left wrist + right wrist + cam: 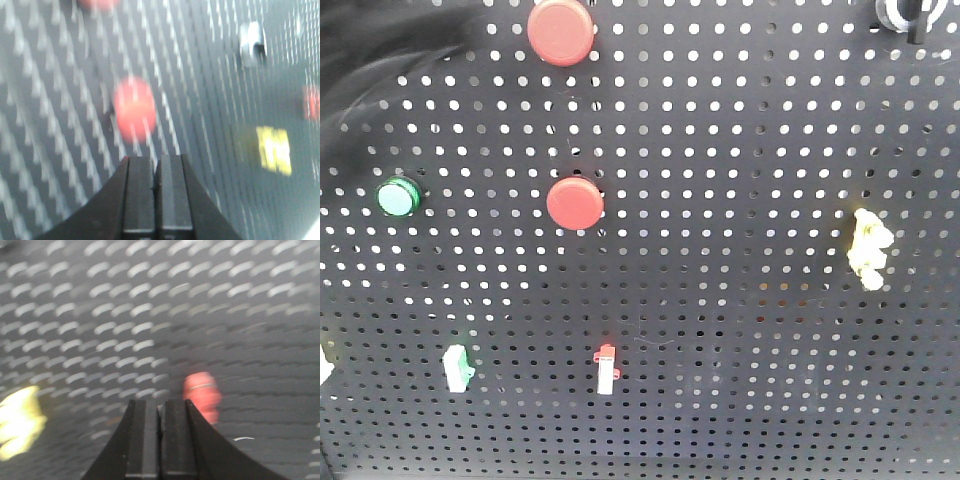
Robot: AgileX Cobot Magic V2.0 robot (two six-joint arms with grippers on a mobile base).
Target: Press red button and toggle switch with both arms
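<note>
Black pegboard fills my front view. From the left I see a blurred black arm in the top corner, a green button, a green switch lower down, the red button mid-board with an upper button above it, the red-and-white toggle switch below it, and a yellow piece far right. On the left wrist view the left gripper has its jaws pressed together; the red button sits just beyond the tips, slightly left, not touching. On the right wrist view the right gripper is likewise closed; the toggle switch lies just right of its tips, contact unclear through the blur.
</note>
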